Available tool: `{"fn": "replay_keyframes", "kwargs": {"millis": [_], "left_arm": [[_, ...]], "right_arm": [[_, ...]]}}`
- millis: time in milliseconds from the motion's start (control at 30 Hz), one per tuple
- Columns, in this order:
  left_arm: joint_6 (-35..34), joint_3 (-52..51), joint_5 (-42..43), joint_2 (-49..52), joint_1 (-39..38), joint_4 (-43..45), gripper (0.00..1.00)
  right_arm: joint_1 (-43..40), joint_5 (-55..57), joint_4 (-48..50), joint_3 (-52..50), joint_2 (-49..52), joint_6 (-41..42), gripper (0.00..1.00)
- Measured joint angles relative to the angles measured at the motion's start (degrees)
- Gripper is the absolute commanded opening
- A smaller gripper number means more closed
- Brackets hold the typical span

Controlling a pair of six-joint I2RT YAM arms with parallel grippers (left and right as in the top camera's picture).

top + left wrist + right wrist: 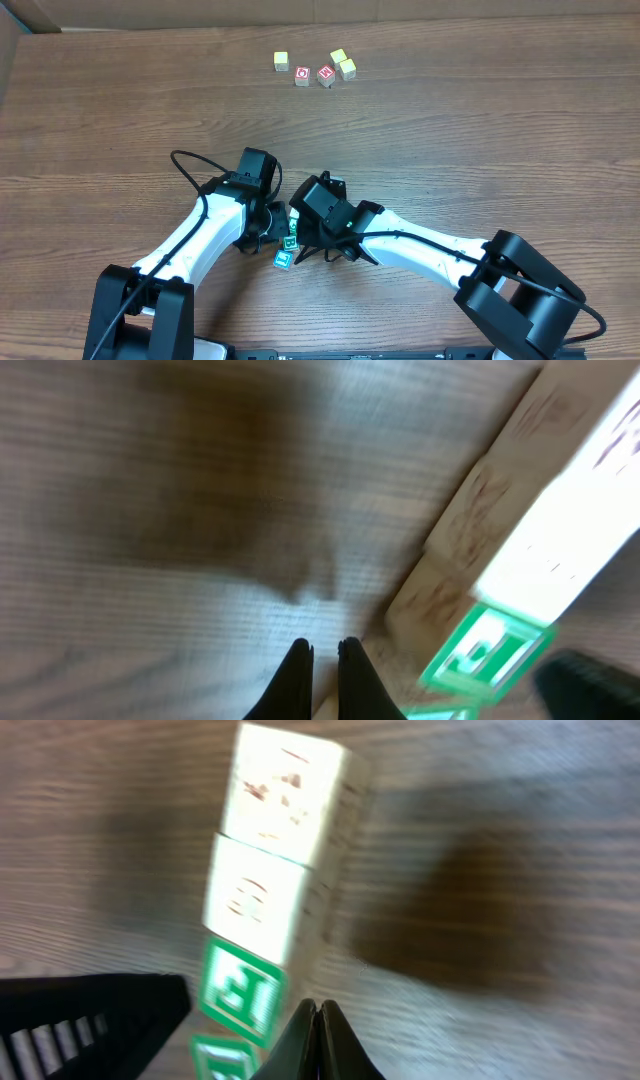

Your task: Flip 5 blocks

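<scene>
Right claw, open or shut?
Shut. The right claw shows its tips pressed together in the wrist view, no gap, nothing between them.

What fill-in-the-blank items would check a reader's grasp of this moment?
1. The left gripper and the right gripper both have jaws that are ____.
2. In the right wrist view, below the two white-faced blocks, the next block has a face coloured ____.
3. Overhead, the far cubes are three plain yellow ones and two with faces coloured ____.

Missing words: shut; green; red.
</scene>
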Motion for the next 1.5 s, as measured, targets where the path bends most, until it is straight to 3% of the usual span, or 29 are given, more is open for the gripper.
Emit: {"fn": "replay_keyframes", "kwargs": {"millis": [233,933,1333,1500], "left_arm": [[0.0,0.02,2.05,0.0,0.0,-4.31,0.04],[0.02,0.02,4.48,0.0,0.02,-0.26,0.04],[0.24,4.07,0.04,-0.11,2.6,-11.5,0.04],[0.24,1.73,0.2,-0.15,1.42,-11.93,0.04]], "right_arm": [[0.09,-1.51,-3.85,0.0,-1.73,1.55,0.04],[3.06,-1.66,-2.93,0.0,-1.73,5.79,0.04],[3.06,-1.66,-4.74,0.0,-1.73,5.81,0.04],[3.06,-1.62,-4.81,0.0,-1.73,5.81,0.04]]}}
